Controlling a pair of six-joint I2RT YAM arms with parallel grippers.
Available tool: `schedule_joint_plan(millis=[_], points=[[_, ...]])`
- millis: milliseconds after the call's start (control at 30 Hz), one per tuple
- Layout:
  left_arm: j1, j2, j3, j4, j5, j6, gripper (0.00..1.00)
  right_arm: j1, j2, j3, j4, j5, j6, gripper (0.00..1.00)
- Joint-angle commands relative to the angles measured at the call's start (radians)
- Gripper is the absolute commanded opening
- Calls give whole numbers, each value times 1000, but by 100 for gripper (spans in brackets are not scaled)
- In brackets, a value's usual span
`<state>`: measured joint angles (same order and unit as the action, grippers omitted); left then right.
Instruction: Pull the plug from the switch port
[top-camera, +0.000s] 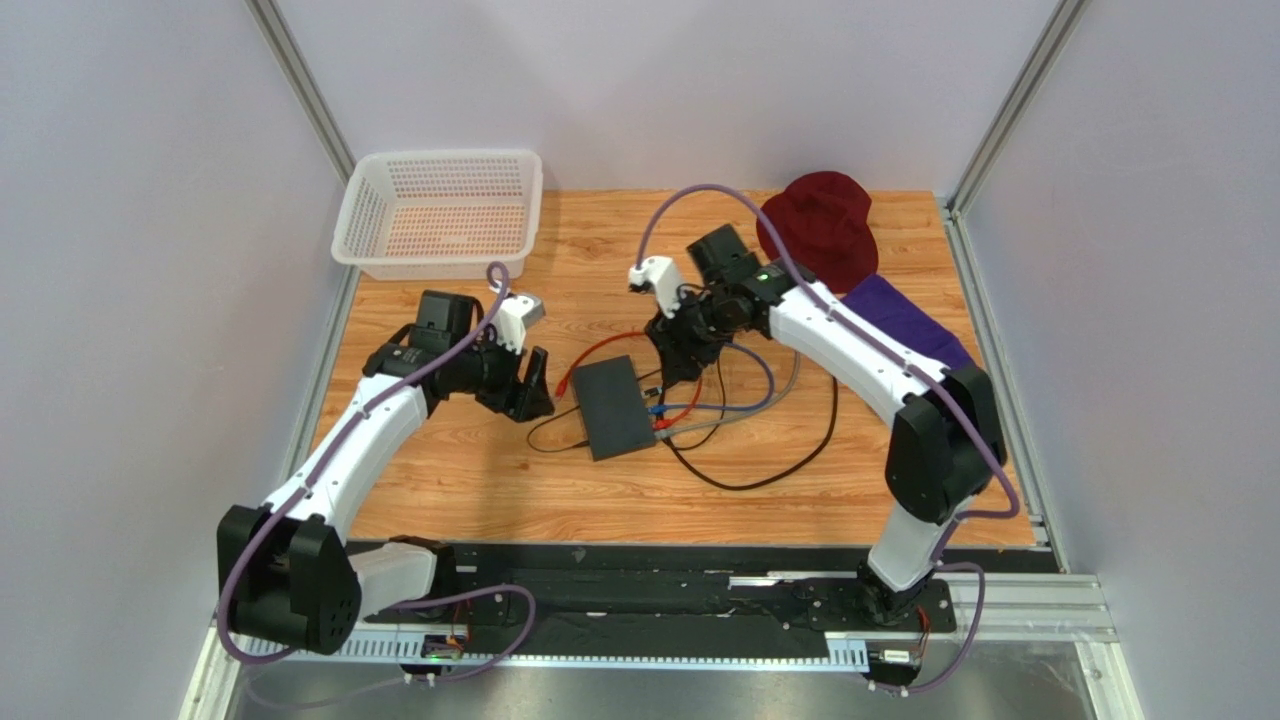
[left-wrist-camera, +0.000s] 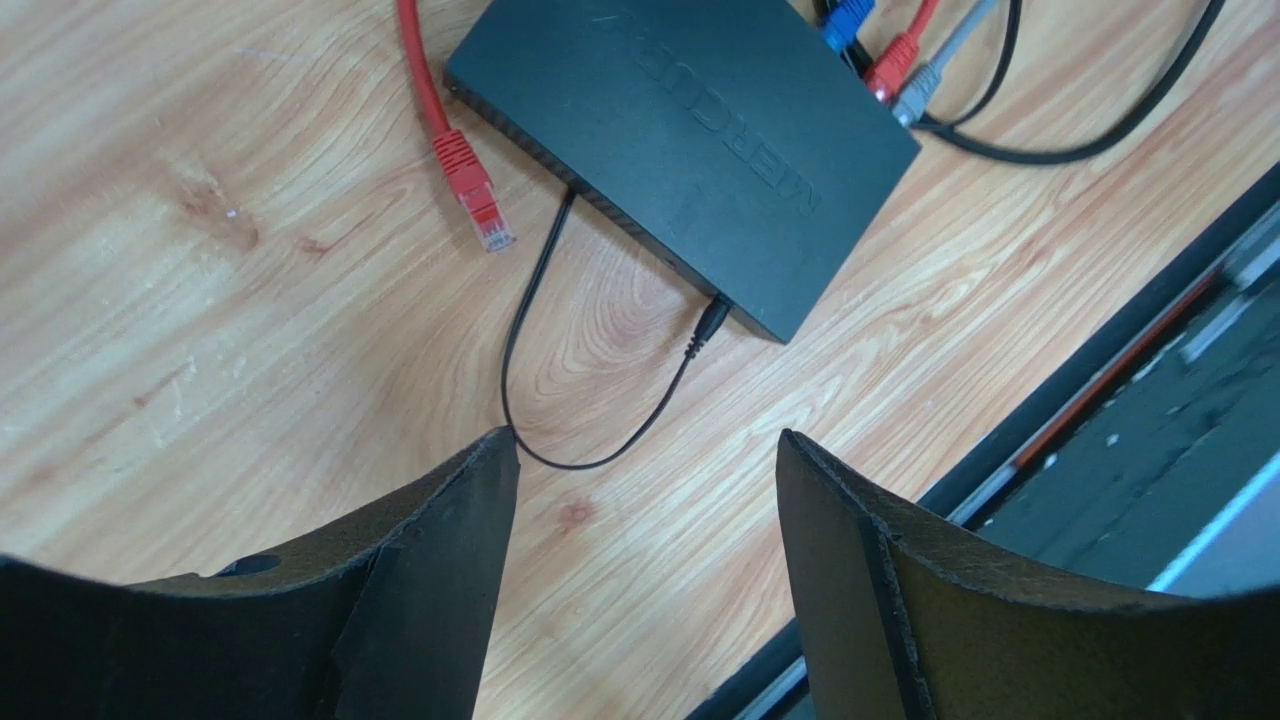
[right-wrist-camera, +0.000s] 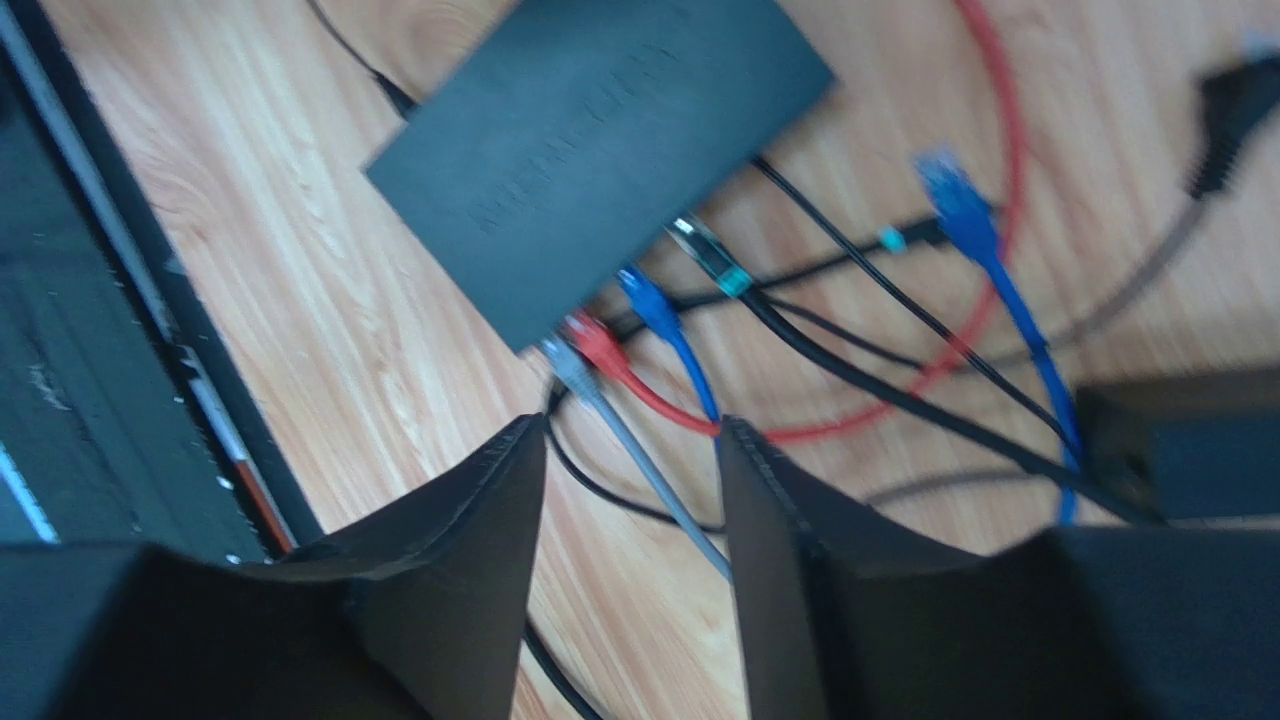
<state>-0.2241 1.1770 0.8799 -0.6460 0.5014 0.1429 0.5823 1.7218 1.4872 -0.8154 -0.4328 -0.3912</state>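
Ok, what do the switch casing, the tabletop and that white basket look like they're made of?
Switch casing: dark grey, matte, with faint same-colour lettering on top; painted metal or hard plastic, can't tell which. Tabletop: light wood grain with knots and a slight sheen, likely laminate or varnished wood. Basket: white, thin lattice walls, looks like moulded plastic.

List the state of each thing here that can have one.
network switch, flat on the table
seated blue plug, in its port
seated red plug, in its port
seated grey plug, in its port
power plug, plugged into the opposite edge
loose red plug, unplugged
loose blue plug, unplugged
left gripper, open, holding nothing
right gripper, open, holding nothing
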Motion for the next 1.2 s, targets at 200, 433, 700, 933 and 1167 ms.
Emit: schedule_joint_plan(millis=[200, 433, 700, 933, 1167], points=[[60, -101, -39, -53, 94, 528, 68, 146, 200, 142, 10, -49, -32, 5], [19, -375, -246, -40, 105, 813, 68, 151, 318, 214, -2, -92, 2, 0], [-234, -393, -320, 43, -81, 773, 64, 148, 398, 245, -1, -168, 77, 0], [-331, -301, -361, 169, -161, 707, 62, 148, 493, 265, 5, -215, 143, 0], [-380, -257, -394, 201, -322, 712, 63, 139, 538, 240, -1, -155, 124, 0]])
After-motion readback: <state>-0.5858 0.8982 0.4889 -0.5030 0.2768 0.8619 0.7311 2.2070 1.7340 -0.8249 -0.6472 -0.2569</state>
